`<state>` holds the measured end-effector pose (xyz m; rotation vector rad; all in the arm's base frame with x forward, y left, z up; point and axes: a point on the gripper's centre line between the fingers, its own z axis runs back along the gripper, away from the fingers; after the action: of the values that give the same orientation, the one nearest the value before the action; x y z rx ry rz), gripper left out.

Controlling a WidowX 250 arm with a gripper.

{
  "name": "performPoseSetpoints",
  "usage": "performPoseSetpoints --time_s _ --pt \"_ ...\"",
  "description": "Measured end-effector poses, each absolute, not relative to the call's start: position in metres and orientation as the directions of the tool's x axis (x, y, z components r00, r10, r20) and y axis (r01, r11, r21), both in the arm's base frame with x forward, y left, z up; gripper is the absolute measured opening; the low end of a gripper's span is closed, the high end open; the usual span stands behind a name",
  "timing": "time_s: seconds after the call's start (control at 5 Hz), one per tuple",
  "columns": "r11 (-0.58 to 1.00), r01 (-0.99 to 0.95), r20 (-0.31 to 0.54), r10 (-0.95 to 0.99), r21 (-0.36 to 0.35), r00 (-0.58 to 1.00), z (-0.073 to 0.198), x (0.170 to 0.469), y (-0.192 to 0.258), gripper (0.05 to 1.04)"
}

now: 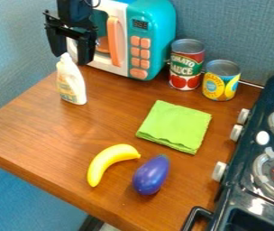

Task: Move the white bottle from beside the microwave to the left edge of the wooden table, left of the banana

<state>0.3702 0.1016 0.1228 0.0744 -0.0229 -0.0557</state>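
Observation:
The black gripper (pixel 70 49) hangs at the upper left in front of the toy microwave, its two fingers apart and pointing down. Just below and between them is the top of a white bottle (pixel 71 83), which stands upright on the wooden table; whether they touch is not clear. A folded green cloth (pixel 175 126) lies right of the middle. Nearer the front edge are a yellow banana (pixel 108 161) and a purple eggplant (pixel 151 175), side by side.
The teal and white microwave (pixel 154 36) stands at the back. To its right are a tomato sauce can (pixel 186 65) and a shorter yellow can (pixel 221 81). A dark toy stove (pixel 248 158) with knobs borders the table's right side.

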Motion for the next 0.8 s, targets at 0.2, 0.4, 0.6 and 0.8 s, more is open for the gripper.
performPoseSetpoints --time_s 0.2,0.4,0.6,0.8 --pt "0.997 0.056 -0.017 -0.055 0.062 0.998 0.109 0.369 0.1 1.001" --pt "0.994 0.027 -0.028 -0.024 0.102 0.999 0.108 0.368 0.106 1.001" --pt "0.989 0.002 -0.03 0.002 0.145 1.0 0.108 0.367 0.112 1.001" --pt "0.986 -0.001 -0.042 0.008 0.168 0.999 0.114 0.367 0.113 1.001"
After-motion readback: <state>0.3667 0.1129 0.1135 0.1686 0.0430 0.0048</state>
